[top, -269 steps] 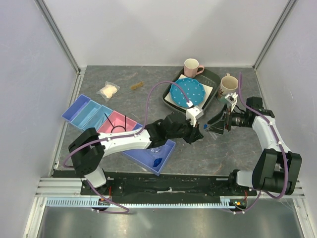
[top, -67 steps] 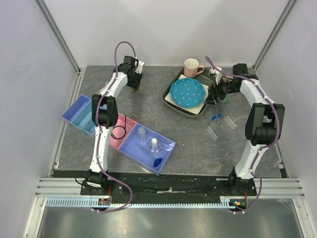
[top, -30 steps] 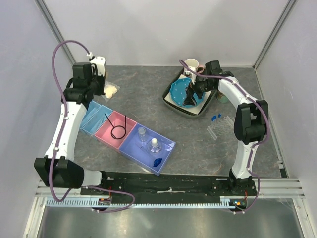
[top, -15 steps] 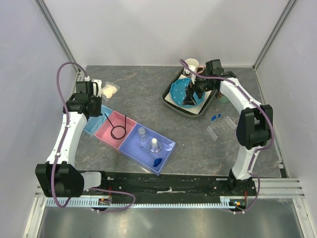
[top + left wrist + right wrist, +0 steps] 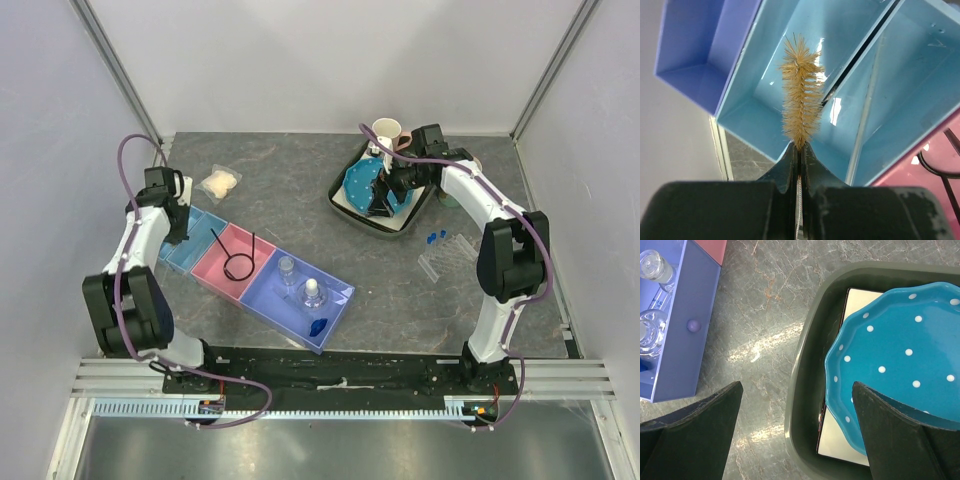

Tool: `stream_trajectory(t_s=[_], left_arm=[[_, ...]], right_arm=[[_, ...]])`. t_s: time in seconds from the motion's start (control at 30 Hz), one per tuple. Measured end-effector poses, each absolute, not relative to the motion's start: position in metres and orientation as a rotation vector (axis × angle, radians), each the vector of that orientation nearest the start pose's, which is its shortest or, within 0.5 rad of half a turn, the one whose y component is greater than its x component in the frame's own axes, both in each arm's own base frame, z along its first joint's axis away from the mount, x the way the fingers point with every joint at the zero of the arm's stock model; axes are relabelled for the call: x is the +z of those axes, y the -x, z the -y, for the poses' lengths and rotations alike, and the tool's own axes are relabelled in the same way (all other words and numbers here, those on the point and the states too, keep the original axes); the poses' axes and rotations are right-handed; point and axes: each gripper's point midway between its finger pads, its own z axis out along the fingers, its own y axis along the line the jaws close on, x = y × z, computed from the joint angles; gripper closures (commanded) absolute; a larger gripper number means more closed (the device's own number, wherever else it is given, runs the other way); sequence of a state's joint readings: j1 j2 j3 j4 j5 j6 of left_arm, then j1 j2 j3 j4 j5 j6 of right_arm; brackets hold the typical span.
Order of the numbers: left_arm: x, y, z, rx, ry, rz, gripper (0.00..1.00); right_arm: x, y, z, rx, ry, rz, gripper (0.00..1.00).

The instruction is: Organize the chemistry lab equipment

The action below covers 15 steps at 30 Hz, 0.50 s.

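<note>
Now | one brush [image 5: 801,90] in left gripper [image 5: 799,148] | two clear little bottles [image 5: 311,291]

Far left lies the bag of white wads [image 5: 219,182], the row of plastic bins [image 5: 268,292] just nearer; clear tube rack [image 5: 447,254] right, dark tray [image 5: 338,200] behind.

The brush [image 5: 801,95] has its stem hidden in the left gripper [image 5: 799,149]; the dotted plate [image 5: 890,355] is cut off.

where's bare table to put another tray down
Bare table lies between the bag of white wads and the dark tray, back centre. A second patch sits between the purple tray and the tube rack. Crowded: the tray row at left, and around the mug.
</note>
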<state>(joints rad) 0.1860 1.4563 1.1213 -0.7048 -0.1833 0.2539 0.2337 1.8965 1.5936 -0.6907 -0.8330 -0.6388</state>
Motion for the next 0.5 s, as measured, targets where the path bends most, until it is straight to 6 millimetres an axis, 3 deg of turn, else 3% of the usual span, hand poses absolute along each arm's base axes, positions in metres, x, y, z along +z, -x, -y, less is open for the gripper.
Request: stream_trajectory(t_s=[0.07, 0.2, 0.4, 0.5], left_arm=[[0.107, -0.321, -0.105, 0.397, -0.06, -2.68, 0.96], [0.093, -0.331, -0.112, 0.437, -0.102, -2.716, 0.77], [0.095, -0.348, -0.122, 0.486, -0.107, -2.703, 0.52], [0.102, -0.355, -0.124, 0.494, -0.099, -2.68, 0.48]], right_arm=[[0.154, -0.405, -0.213, 0.853, 1.24, -1.946, 0.02], [0.155, -0.405, -0.212, 0.847, 1.241, -1.943, 0.02], [0.154, -0.404, -0.212, 0.848, 1.241, -1.947, 0.02], [0.153, -0.404, -0.212, 0.846, 1.24, -1.95, 0.02]])
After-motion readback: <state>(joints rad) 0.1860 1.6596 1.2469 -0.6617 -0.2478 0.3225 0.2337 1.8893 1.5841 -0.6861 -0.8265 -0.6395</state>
